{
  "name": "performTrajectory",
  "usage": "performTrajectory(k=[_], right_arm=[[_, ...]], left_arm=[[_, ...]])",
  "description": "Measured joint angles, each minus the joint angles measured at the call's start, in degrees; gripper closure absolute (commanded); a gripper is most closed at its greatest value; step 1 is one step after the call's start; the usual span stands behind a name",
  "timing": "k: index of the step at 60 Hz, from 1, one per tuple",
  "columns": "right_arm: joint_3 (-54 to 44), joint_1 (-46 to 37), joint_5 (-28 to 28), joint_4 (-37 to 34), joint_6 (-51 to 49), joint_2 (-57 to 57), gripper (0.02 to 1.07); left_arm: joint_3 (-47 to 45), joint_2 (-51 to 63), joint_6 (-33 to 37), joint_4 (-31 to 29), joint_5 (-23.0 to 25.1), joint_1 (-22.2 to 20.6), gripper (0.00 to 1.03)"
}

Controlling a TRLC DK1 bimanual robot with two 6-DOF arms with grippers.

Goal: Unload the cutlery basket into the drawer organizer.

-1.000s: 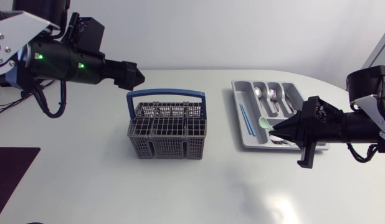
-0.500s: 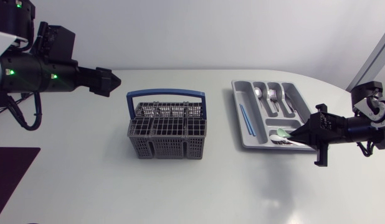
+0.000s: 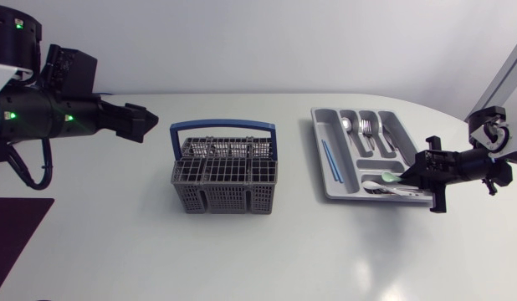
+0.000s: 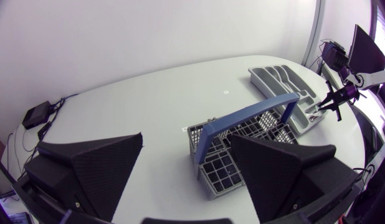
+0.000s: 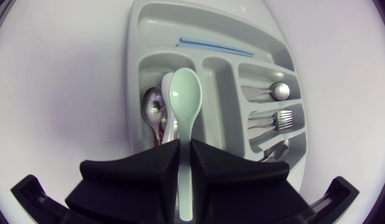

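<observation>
My right arm had drawn back toward its own side, so the right gripper (image 3: pixel 406 176) had slid from above the middle of the drawer organizer (image 3: pixel 325 125) out to its right rim. My left arm had pulled away too, and it was now farther from the organizer than the cutlery basket (image 3: pixel 223 171) was.

The right gripper's fingers were pressed against the handle of the pale green spoon (image 3: pixel 387 177) from both sides, a firm clamp. In the right wrist view the spoon's bowl (image 5: pixel 183 93) pointed in over the organizer, above the end compartment where the metal spoons (image 5: pixel 152 106) lay. Whether it touched them, I could not tell. Two thin blue sticks (image 5: pixel 217 46) rested in the organizer's long compartment, the one farthest from my right gripper (image 5: pixel 185 144). A fork (image 5: pixel 280 117) and another metal spoon (image 5: pixel 276 90) sat in the narrow slots between.

The basket stood upright on the table (image 3: pixel 267 251), well apart from the organizer on its left side, with its blue handle (image 3: pixel 222 126) raised.

The left gripper (image 3: pixel 141 124) hung beyond the basket, on the side away from the organizer. Its fingers were spread wide with nothing between them. In the left wrist view, the basket (image 4: pixel 220 165) showed through that gap, ahead of the left gripper (image 4: pixel 186 137).
</observation>
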Motion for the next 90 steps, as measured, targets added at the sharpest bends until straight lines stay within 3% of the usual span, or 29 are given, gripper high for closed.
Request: performTrajectory(k=[4,13,25,33,49,61,77,90], right_arm=[[-0.04,0.2,1.31,0.55,-0.46,0.92,0.92],[-0.2,0.57,2.27,2.78,-1.03,1.16,0.5],[-1.62,0.61,2.23,6.27,-0.09,1.14,0.33],[-3.89,0.61,1.42,8.24,1.62,-0.15,0.06],[-9.27,-0.13,-4.24,11.04,7.3,-12.87,0.06],[-12.9,-0.52,-6.8,13.77,17.09,-24.55,0.06],[-20.81,0.5,-5.03,20.35,37.18,-40.33,0.06],[-27.65,0.68,-0.26,25.2,49.66,-51.28,0.06]], left_arm=[[-0.81,-0.55,0.66,0.9,-0.44,0.0,0.04],[-2.56,-1.77,1.09,2.62,-0.63,0.0,0.04],[-5.95,-3.98,2.8,6.05,-0.83,0.63,0.04],[-8.04,-6.47,3.98,7.85,-0.92,1.7,0.04],[-10.67,-12.07,6.19,8.68,-1.09,4.55,0.04],[-13.81,-17.92,8.13,8.96,-1.09,6.62,0.04],[-19.45,-26.21,8.96,9.38,-1.03,10.86,0.04],[-23.74,-33.27,8.9,9.9,-1.01,11.23,0.04]])
